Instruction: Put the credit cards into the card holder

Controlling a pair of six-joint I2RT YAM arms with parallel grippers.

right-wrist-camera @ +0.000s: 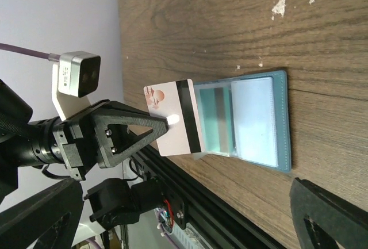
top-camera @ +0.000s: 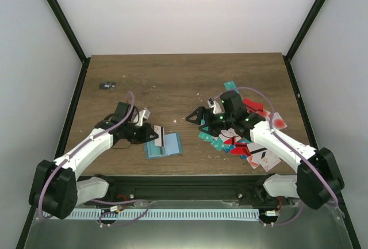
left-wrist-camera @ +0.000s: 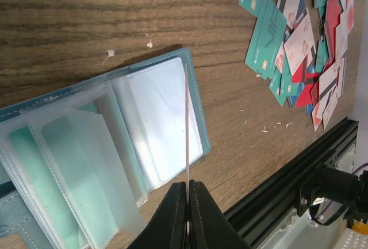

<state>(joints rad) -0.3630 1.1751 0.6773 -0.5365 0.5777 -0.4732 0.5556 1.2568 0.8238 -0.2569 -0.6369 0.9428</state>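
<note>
Honestly, the worry is the card holder (left-wrist-camera: pixel 155 122) itself: it lies open and loose on the table (left-wrist-camera: pixel 86 25) in front of the left arm, and nothing pins it. The left gripper (left-wrist-camera: pixel 188 188) has its jaws pinched tight on a striped card (right-wrist-camera: pixel 164 102), held on edge above the clear pockets. The right gripper (top-camera: pixel 195 118) hangs off to the side with its fingers spread wide, gripping nothing and well apart from the holder. If the card comes down against a pocket's plastic lip instead of into the mouth, I would expect it to bend, twist in that narrow pinch, or shove the whole wallet across the wood. The pockets are limp and see-through, so a slight misalignment could be enough. The rest of the credit cards (left-wrist-camera: pixel 299 48) sit in a loose heap by the right arm, overlapping, and they look hard to lift singly. I cannot tell which pocket the card is aimed at, or whether its lower edge touches the plastic yet. The teal behind the left pockets may be lining or cards already in — the sheen hides it — and the holder's far end is cut off in the left wrist view.
</note>
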